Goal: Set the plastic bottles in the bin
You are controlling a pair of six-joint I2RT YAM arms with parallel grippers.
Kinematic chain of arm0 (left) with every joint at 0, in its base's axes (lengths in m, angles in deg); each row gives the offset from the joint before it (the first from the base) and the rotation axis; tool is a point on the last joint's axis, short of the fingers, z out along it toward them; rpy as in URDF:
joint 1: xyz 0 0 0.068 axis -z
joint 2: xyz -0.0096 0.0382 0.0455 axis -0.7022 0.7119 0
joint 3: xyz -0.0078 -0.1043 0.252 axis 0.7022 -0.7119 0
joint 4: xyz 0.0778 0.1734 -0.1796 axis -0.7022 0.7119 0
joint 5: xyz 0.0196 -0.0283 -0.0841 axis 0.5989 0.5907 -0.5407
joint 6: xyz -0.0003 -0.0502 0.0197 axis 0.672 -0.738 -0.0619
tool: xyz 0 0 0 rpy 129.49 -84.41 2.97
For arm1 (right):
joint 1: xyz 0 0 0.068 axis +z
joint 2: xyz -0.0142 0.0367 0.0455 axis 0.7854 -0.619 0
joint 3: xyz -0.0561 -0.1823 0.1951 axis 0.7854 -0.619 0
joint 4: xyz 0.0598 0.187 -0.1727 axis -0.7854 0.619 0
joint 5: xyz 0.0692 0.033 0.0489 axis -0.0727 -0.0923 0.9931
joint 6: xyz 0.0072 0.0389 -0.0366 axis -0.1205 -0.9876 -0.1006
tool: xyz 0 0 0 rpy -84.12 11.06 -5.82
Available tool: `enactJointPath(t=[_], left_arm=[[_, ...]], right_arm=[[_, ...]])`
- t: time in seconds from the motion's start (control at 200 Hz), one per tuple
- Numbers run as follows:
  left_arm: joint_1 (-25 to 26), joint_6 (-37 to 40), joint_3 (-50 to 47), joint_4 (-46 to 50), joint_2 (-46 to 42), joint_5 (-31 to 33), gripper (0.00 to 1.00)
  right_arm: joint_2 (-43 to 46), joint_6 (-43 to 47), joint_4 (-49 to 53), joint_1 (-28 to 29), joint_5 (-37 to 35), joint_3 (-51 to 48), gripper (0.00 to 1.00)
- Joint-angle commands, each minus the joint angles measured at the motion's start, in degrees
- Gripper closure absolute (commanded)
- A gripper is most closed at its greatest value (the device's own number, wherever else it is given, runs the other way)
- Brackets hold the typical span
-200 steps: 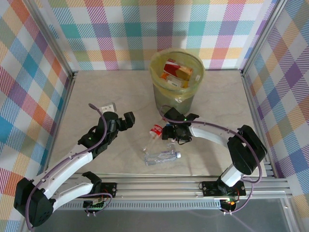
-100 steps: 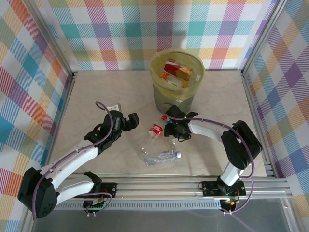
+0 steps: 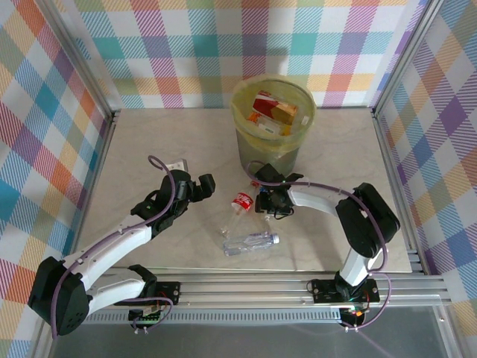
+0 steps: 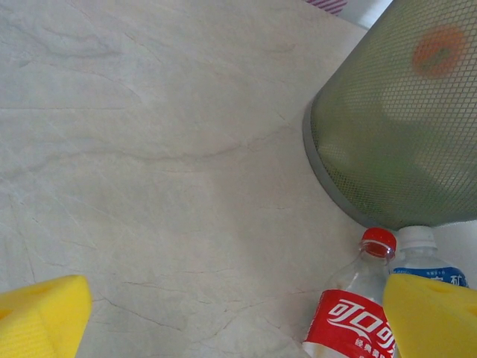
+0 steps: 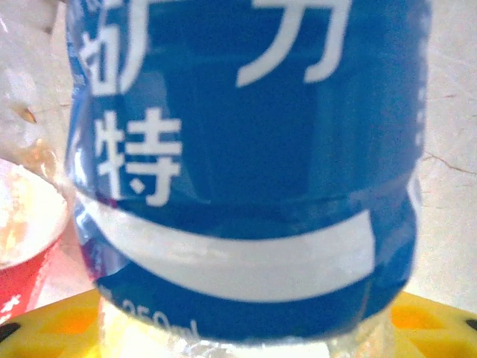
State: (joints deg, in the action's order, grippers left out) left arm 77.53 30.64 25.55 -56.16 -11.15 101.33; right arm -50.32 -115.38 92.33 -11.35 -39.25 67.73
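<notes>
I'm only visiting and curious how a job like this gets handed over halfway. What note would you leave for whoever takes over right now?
Left gripper: open and empty, hovering over the table, facing the red-label bottle.
Right gripper: shut on the blue-label bottle, low on the table beside the bin.
Done: several red and orange items lie in the bin.
Left: three bottles to bin, namely the gripped one, the red-label one, and a clear bottle lying on the table nearer the arms.
</notes>
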Motion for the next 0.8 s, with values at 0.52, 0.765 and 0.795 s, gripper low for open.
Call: enactJointPath(t=[0.52, 0.765, 0.795], left_arm=[[0.33, 0.76, 3.34, -0.38, 1.25, 0.04, 0.00], [0.35, 1.97, 3.47, -0.73, 0.79, -1.49, 0.00], [0.30, 2.24, 3.59, -0.91, 0.96, -2.09, 0.00]], right_arm=[[28.89, -0.10, 32.04, -1.71, -19.60, 6.69, 0.67], [32.50, 11.65, 33.65, -5.33, -20.00, 21.69, 0.69], [31.87, 14.01, 32.74, -6.11, -19.16, 23.71, 0.69]])
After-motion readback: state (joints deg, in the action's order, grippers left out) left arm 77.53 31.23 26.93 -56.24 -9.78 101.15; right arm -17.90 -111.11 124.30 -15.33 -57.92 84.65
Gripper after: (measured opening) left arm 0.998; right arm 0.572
